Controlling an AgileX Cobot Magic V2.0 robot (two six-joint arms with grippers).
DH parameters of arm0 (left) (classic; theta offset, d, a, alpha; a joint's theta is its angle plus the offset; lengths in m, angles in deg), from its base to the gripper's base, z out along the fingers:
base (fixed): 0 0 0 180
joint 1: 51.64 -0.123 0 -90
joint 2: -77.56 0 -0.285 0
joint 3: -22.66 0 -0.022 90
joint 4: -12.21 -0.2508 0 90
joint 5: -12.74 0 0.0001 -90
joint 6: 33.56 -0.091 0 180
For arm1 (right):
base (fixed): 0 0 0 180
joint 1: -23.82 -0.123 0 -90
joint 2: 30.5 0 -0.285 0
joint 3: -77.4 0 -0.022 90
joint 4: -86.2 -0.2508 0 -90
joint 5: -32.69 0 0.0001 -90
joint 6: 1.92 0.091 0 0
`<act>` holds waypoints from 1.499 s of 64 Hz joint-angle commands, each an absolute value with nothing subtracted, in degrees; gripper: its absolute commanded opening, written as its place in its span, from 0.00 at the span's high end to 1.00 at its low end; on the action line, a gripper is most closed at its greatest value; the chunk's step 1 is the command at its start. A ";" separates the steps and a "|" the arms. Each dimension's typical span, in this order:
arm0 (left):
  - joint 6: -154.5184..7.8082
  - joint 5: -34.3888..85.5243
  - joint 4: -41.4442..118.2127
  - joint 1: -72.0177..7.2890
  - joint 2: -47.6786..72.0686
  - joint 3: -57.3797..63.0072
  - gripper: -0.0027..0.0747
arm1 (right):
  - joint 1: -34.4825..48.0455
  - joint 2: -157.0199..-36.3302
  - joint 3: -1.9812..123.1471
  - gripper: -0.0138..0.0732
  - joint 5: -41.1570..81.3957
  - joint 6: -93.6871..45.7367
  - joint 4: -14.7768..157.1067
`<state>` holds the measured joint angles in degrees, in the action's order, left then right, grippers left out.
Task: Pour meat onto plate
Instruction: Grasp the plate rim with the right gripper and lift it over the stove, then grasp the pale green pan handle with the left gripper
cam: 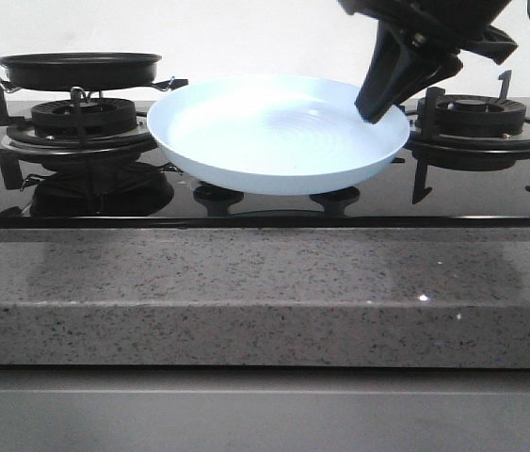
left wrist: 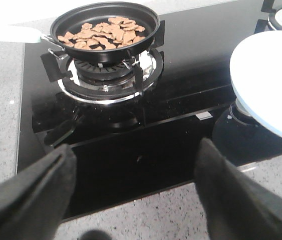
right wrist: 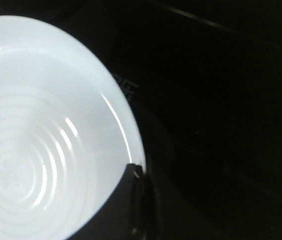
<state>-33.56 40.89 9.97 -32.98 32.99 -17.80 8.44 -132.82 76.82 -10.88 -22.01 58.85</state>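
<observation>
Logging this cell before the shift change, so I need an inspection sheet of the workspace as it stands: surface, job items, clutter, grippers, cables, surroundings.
Surface: glossy black hob set in a speckled grey counter; two gas burners.
Meat: loose heap lying in the black frying pan on the left burner; none on the plate.
Plate: pale blue, bare inside, between the burners, raised above the hob glass.
Clutter: nothing seen.
Right gripper: jaws closed on the plate's right rim.
Left gripper: jaws wide apart, holding nothing, well short of the pan.
Cables: a thin black one loops by the right arm.
Surroundings: plain white wall behind.
</observation>
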 commanded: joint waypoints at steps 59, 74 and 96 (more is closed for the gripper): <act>-57.62 51.75 57.74 -67.81 -12.29 17.68 0.29 | 8.40 -130.98 78.31 0.91 -8.44 -22.68 57.97; -64.18 58.23 73.07 -69.47 -23.26 25.32 0.29 | 8.40 -130.98 78.31 0.91 -8.44 -22.68 57.97; -66.34 61.28 85.58 -69.47 -34.84 33.44 0.29 | 8.40 -130.98 78.31 0.91 -8.44 -22.68 57.97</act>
